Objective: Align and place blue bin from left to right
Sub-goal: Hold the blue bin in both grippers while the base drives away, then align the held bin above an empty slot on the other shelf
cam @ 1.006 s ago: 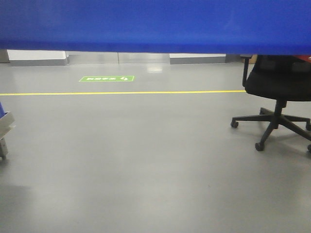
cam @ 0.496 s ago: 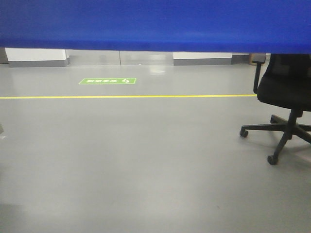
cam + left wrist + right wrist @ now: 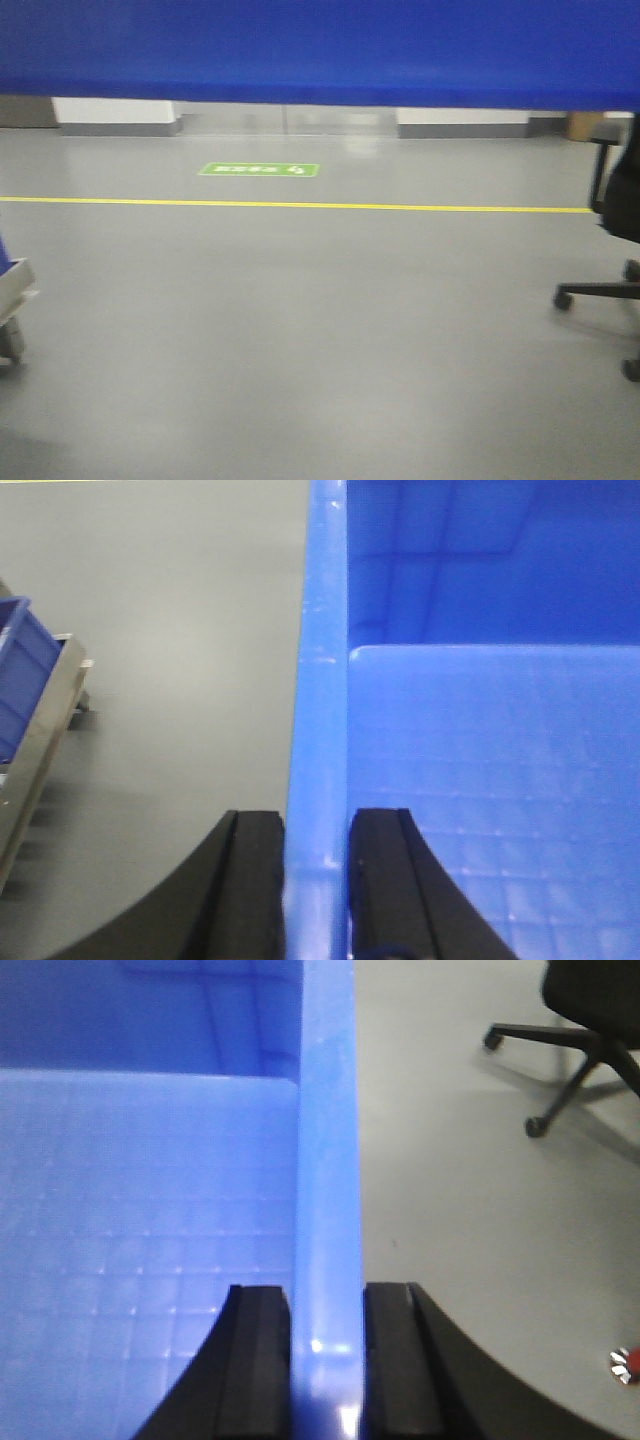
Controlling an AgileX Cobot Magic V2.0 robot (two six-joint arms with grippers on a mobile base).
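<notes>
The blue bin (image 3: pixel 320 50) is held up off the floor, and its wall fills the top of the front view. My left gripper (image 3: pixel 317 825) is shut on the bin's left rim (image 3: pixel 320 680), one black finger outside the wall and one inside. My right gripper (image 3: pixel 327 1300) is shut on the bin's right rim (image 3: pixel 328 1140) in the same way. Both wrist views look down into the bin's empty gridded floor (image 3: pixel 500 780). Neither gripper shows in the front view.
Grey floor with a yellow line (image 3: pixel 300 205) and a green floor sign (image 3: pixel 258 169). A black wheeled office chair (image 3: pixel 610 250) stands at the right, its base (image 3: pixel 560 1050) in the right wrist view. A metal rack holding a darker blue bin (image 3: pixel 25 710) stands low at the left.
The front view has swung: the chair has slid toward the right edge, the floor sign has shifted right, and the rack has come back into view at the left. The bin stays held.
</notes>
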